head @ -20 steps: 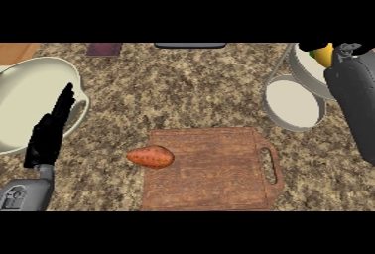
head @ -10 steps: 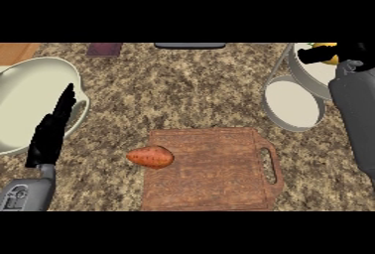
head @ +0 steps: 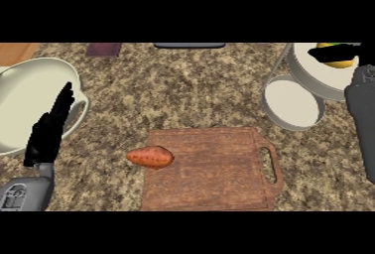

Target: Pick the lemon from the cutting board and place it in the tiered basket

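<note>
The yellow lemon (head: 340, 58) is at the top right, over the upper tier of the white tiered basket (head: 293, 106). My right hand (head: 328, 50) curls over the lemon's top and hides part of it, and its grey forearm runs down the right edge. The brown cutting board (head: 216, 173) lies in the lower middle with its handle slot to the right. No lemon is on it. My left hand (head: 50, 128) rests open at the left, fingers straight and pointing up.
An orange-red sweet potato (head: 150, 157) sits on the board's left edge. A large white bowl (head: 22, 84) stands at the far left, behind my left hand. A dark strip (head: 189, 45) and a purple-brown item (head: 103, 49) lie along the back edge.
My right hand, with the lemon, has shifted slightly over the basket's upper tier, and more of the lemon shows now. The left hand, board and sweet potato have not moved.
</note>
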Action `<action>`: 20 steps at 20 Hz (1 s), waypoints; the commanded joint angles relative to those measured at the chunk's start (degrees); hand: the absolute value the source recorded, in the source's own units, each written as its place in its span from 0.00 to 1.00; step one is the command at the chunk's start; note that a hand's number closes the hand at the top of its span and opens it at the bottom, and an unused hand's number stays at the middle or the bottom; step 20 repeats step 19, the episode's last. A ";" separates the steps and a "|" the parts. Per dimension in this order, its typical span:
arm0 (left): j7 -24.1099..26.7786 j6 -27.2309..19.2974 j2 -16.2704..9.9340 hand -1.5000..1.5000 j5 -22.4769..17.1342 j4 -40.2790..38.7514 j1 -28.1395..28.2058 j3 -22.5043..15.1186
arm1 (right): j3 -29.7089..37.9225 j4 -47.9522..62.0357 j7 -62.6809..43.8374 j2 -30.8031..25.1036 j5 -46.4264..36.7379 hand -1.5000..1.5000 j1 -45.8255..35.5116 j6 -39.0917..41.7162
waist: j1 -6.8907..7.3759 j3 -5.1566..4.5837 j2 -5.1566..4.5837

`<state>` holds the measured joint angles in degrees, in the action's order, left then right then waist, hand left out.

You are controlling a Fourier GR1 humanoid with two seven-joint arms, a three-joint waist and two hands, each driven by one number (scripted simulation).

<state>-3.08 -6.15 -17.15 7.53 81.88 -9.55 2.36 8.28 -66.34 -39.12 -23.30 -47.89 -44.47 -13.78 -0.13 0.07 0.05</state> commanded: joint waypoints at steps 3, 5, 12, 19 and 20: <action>-2.35 1.02 -0.85 0.50 0.05 2.82 1.20 0.78 | 2.97 -13.42 -9.51 -2.95 0.34 0.00 2.06 3.88 | -0.43 -0.09 0.33; -0.47 1.72 -1.40 0.50 -0.89 0.47 0.78 2.27 | 4.97 -19.56 -12.84 -4.12 2.65 0.00 5.80 7.59 | -1.02 -0.11 0.39; -1.13 -0.13 0.24 0.50 0.42 2.34 2.75 1.75 | 17.50 -37.87 -12.17 -7.40 17.44 0.00 23.59 16.17 | -2.30 -0.04 0.61; -1.29 2.12 -0.98 0.50 -0.27 3.90 3.44 2.31 | 32.70 -52.61 -3.44 -2.11 30.46 0.00 41.49 18.21 | -2.00 0.01 0.46; -1.29 2.12 -0.98 0.50 -0.27 3.90 3.44 2.31 | 32.70 -52.61 -3.44 -2.11 30.46 0.00 41.49 18.21 | -2.00 0.01 0.46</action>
